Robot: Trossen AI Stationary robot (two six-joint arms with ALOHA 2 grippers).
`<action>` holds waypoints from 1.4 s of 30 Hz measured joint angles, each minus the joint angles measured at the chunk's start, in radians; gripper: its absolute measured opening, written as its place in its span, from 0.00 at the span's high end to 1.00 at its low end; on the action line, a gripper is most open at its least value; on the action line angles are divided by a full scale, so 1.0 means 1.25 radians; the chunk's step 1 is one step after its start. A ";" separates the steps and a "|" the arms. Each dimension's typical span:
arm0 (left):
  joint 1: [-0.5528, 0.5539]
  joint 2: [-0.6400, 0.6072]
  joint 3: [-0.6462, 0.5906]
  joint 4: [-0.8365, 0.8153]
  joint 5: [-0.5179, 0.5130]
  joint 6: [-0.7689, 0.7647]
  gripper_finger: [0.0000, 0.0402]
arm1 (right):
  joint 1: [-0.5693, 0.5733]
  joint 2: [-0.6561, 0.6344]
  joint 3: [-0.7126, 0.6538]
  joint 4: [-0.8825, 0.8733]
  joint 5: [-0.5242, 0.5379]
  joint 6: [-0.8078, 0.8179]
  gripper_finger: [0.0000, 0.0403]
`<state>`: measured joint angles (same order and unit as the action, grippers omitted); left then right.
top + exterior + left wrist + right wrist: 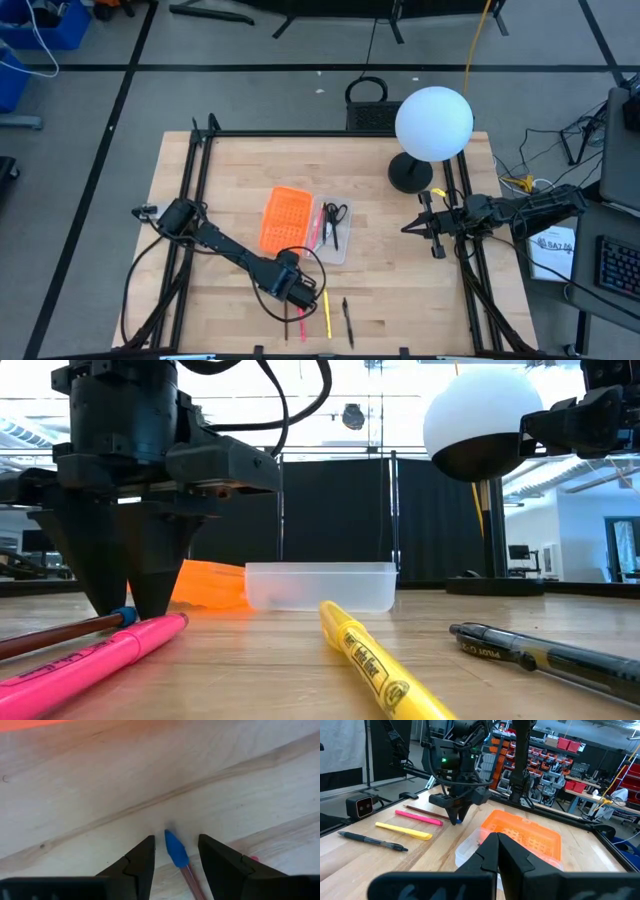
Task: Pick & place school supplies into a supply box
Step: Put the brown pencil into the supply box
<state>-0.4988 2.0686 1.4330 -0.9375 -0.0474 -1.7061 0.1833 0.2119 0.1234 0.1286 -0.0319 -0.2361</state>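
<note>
Pink highlighter (95,657), yellow highlighter (372,665)

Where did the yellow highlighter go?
In the high view the yellow highlighter lies near the table's front edge, between the pink highlighter and the black pen.

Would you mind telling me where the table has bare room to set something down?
Bare wood lies between the clear box and the right tool, and behind the orange piece up to the lamp base. The front edge is crowded: the left tool, pink highlighter, yellow highlighter, black pen.
</note>
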 joint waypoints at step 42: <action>0.312 -0.235 0.141 0.066 -0.080 0.470 0.96 | 0.000 0.002 0.000 -0.012 0.000 0.012 1.00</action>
<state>-0.1088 1.7743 1.6093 -0.8552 -0.1470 -1.1187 0.1834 0.2138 0.1234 0.1137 -0.0316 -0.2211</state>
